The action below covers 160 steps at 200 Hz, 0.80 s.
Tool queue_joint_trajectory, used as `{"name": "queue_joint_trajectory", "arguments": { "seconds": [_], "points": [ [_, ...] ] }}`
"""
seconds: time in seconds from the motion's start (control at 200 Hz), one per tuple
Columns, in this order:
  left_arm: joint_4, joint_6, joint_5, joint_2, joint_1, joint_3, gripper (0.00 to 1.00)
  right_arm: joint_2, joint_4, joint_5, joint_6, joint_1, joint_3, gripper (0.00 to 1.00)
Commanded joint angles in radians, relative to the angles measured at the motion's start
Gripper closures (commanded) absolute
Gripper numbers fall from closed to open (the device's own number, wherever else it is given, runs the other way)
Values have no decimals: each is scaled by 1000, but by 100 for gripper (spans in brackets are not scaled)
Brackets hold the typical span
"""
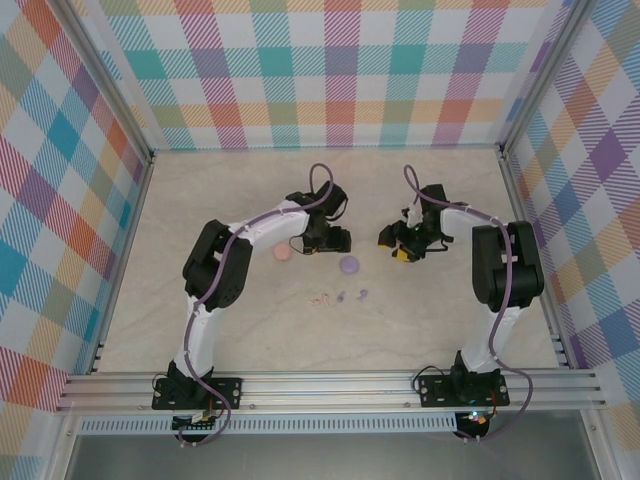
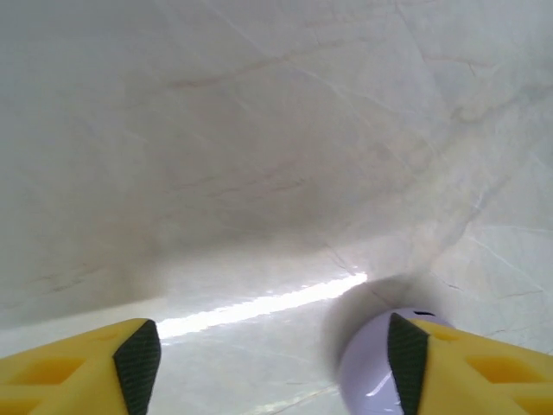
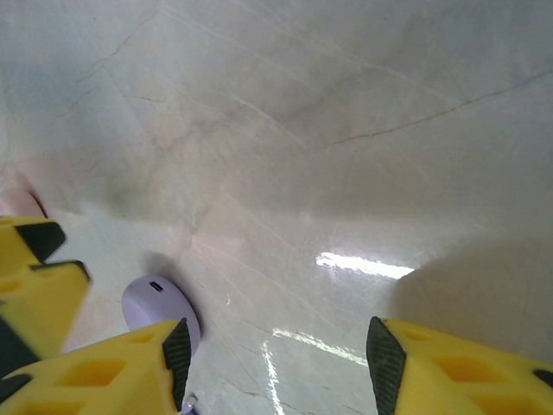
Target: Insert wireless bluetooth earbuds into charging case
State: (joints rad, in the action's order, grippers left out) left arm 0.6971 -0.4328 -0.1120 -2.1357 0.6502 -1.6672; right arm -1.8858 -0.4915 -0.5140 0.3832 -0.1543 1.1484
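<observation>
A round lilac charging case (image 1: 349,265) lies closed on the table between the two arms. In the left wrist view the lilac case (image 2: 367,372) sits partly behind the right fingertip, outside the gap. My left gripper (image 1: 325,241) (image 2: 272,354) is open with bare table between its fingers. My right gripper (image 1: 404,246) (image 3: 278,350) is open too, and the lilac case (image 3: 155,303) lies just left of its left finger. Nearer the arm bases lie the earbuds: a pale pink pair (image 1: 322,298) and two lilac ones (image 1: 341,297) (image 1: 363,294).
A round pink case (image 1: 282,253) (image 3: 17,205) lies left of the left gripper. The left arm's yellow fingers (image 3: 34,290) show at the left edge of the right wrist view. Plaid walls surround the marble-look table (image 1: 430,320).
</observation>
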Motion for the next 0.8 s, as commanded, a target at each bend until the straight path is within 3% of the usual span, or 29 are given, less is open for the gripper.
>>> {"name": "queue_joint_trajectory", "arguments": {
  "seconds": [0.0,0.12,0.315,0.43,0.795],
  "points": [
    [-30,38,-57,66,-13,47,31,-13,-26,-27,-16,-23,13,45],
    [-51,41,-84,89,-20,79,36,-23,-29,-29,-18,-48,13,52],
    [-68,69,-219,103,-22,118,50,-47,-45,-28,-15,-88,35,65],
    [-87,72,-251,128,-21,158,52,-63,-60,-34,-24,-104,53,69],
    [-182,61,-330,121,-23,191,56,-91,-61,-46,-15,-137,59,72]
  ]
}}
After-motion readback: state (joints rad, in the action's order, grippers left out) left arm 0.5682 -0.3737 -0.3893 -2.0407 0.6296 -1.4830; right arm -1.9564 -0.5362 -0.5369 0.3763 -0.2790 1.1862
